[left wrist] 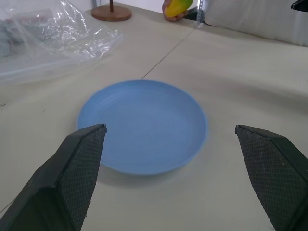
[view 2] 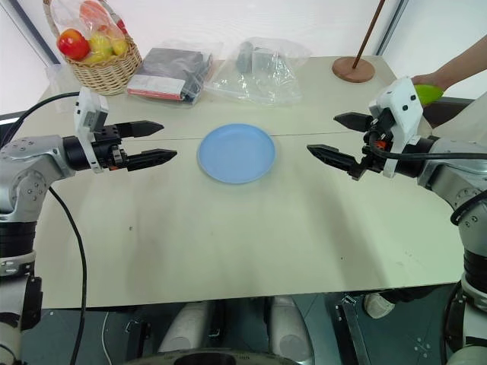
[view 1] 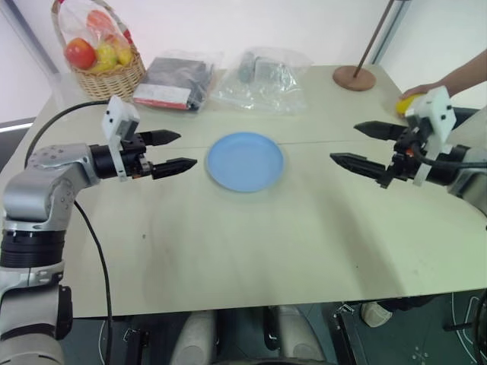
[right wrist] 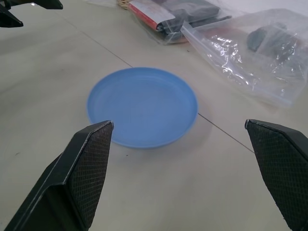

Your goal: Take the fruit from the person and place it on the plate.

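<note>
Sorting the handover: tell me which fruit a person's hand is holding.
The yellow-green mango at the table's far right edge, in the person's hand. The other fruits sit wrapped in the wicker basket at far left.

Bright, even indoor light, soft from above. Wall behind table (view 1: 304, 251) washed near white; basket (view 1: 103, 72) wrap partly blown out. Glare on clear bags (view 2: 255, 72), sparkling highlights in left wrist view. Shadows faint: soft dark rim under plate (left wrist: 142, 126) on near side. Plate edge slightly smeared in both wrist views. Fingers (right wrist: 77, 180) close to wrist lens large but mesh texture sharp. Fruit (left wrist: 177, 6) far off, soft. Table edges bow slightly in head views.
</note>
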{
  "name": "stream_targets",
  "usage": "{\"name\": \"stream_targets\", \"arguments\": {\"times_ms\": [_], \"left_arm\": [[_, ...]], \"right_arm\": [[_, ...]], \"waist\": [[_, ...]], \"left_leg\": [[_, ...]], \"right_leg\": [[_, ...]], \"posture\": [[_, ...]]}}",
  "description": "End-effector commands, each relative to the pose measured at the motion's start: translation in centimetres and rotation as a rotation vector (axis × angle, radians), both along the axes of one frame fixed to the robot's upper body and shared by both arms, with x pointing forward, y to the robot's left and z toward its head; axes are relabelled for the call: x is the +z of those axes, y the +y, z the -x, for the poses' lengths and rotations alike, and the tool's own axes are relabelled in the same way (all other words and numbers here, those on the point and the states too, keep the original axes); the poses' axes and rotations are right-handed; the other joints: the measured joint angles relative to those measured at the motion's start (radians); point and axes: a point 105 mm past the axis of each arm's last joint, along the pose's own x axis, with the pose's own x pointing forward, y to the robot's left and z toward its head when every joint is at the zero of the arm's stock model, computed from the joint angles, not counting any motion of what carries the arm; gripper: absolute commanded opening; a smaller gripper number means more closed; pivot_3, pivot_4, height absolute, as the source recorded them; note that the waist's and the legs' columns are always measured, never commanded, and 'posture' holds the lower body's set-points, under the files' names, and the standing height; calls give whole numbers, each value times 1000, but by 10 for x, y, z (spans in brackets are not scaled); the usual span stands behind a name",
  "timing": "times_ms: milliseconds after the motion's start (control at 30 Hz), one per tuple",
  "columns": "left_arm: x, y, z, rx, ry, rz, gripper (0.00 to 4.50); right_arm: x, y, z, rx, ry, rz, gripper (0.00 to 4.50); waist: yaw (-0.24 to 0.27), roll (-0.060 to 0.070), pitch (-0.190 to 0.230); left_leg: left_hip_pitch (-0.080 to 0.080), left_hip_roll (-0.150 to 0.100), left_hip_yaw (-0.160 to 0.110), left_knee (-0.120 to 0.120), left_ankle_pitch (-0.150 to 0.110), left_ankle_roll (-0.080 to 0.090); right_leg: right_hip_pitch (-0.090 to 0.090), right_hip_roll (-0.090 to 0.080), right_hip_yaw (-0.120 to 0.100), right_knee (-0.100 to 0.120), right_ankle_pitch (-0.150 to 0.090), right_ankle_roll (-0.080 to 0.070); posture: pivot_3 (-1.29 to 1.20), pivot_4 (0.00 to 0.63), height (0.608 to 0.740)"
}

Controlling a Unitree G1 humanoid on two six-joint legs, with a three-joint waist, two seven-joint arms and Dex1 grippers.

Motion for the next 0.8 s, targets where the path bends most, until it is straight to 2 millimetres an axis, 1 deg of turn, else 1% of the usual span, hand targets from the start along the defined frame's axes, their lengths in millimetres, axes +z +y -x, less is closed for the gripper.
{"name": "stream_targets", "arguments": {"times_ms": [33,600,800], "left_arm": [[14,1,2,-5,-57,-5,4500],[13,-4,-1,-14,-60,-13,4500],[14,-4,-2,-13,-64,-18,4500]], "right_arm": [[14,0,6,2,-66,-6,4488],[13,2,8,-9,-70,-14,4488],[19,5,4,-20,-97,-28,4488]], "waist": [[0,0,0],[0,0,0],[-1,0,0]], "left_leg": [[0,0,0,0,0,0],[0,0,0,0,0,0],[0,0,0,0,0,0]], "right_leg": [[0,0,0,0,0,0],[0,0,0,0,0,0],[0,0,0,0,0,0]], "posture": [[0,150,740],[0,150,740],[0,150,740]]}}
